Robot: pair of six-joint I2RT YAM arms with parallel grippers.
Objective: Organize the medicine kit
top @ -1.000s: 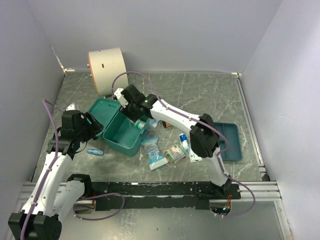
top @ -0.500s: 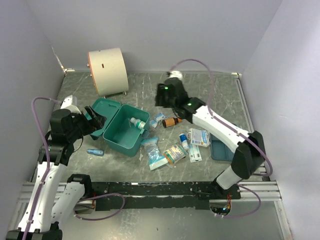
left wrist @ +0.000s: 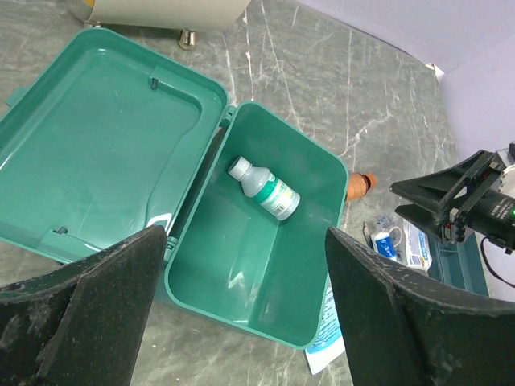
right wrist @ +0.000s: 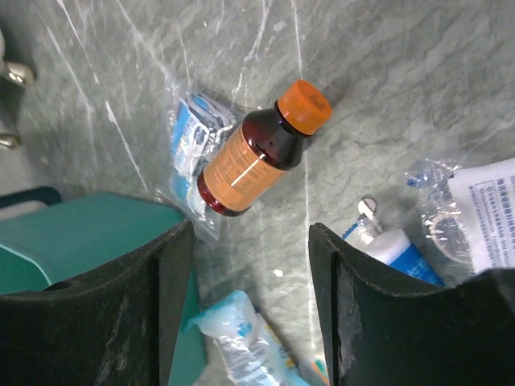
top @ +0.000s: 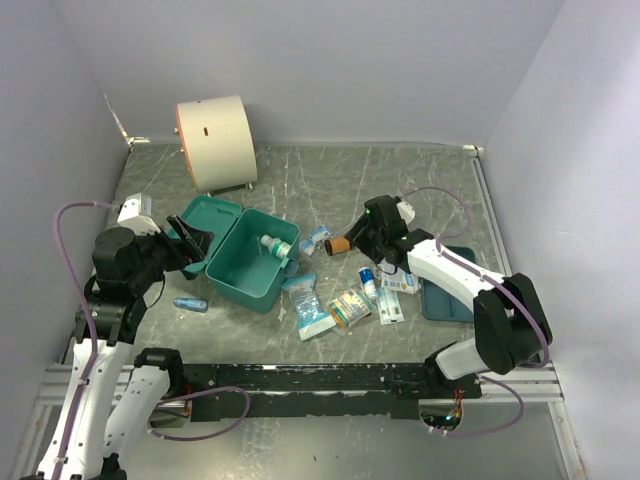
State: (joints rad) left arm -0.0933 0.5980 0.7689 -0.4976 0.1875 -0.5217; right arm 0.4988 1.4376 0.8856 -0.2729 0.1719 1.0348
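The medicine kit [top: 243, 265] stands open left of centre, its lid [top: 205, 222] laid back. A white bottle with a green label [top: 275, 245] lies inside the box [left wrist: 257, 241] near its far wall. My left gripper [top: 196, 243] hovers open above the kit's left side, with nothing between its fingers [left wrist: 244, 233]. An amber bottle with an orange cap [top: 338, 243] lies on the table right of the kit. My right gripper [top: 358, 236] is open just above it, and the bottle [right wrist: 253, 157] lies beyond the fingertips, untouched [right wrist: 249, 229].
Sachets, tubes and small cartons [top: 350, 305] lie scattered in front of and right of the kit. A small blue tube [top: 190, 303] lies at its left. A flat blue-teal tray [top: 458, 300] sits at the right, partly under my right arm. A cream drum [top: 213, 140] stands at the back left.
My right gripper let the white bottle go into the kit, swung away to the back, then came down over the amber bottle. Both grippers opened wider. The left arm drew back slightly.
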